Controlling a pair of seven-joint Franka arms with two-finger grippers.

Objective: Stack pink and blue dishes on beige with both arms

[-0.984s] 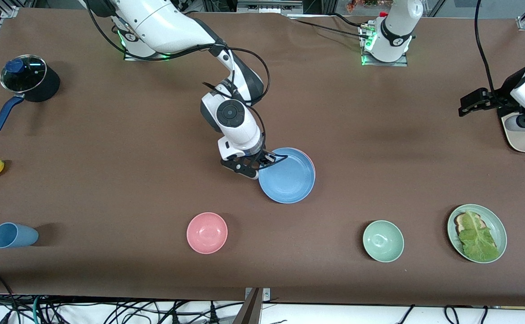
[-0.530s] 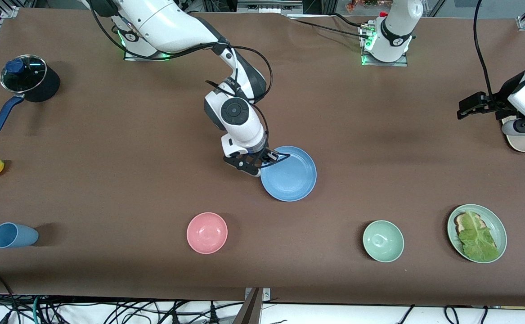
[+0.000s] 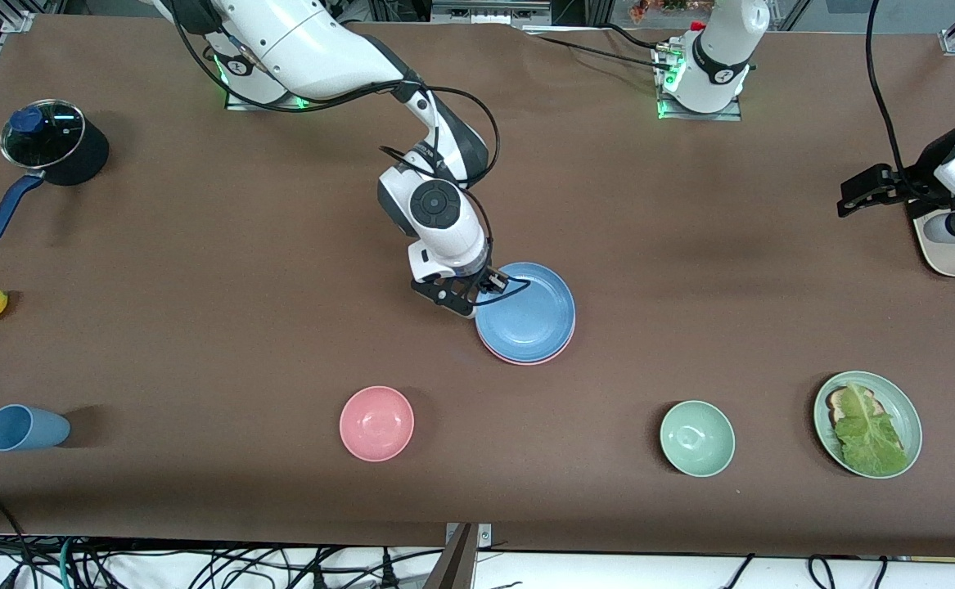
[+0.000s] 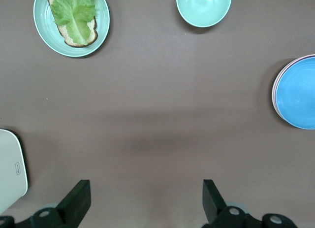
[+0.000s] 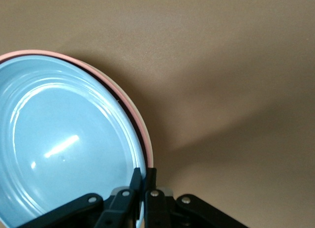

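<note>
Mid-tabletop (image 3: 690, 245): blue plate (image 3: 525, 311) is sitting on pink plate (image 3: 526, 357), whose rim is showing at the nearer edge. Right gripper (image 3: 489, 288) fingers are clamping the blue plate's rim. Left gripper (image 4: 142, 203), fingers spread, is waiting over the left arm's end.

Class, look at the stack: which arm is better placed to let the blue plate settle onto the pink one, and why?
The right. Its pincer is shut on the blue plate rim, directly over the pink plate. The left pincer hangs open over bare table near the left arm's end, holding nothing.
</note>
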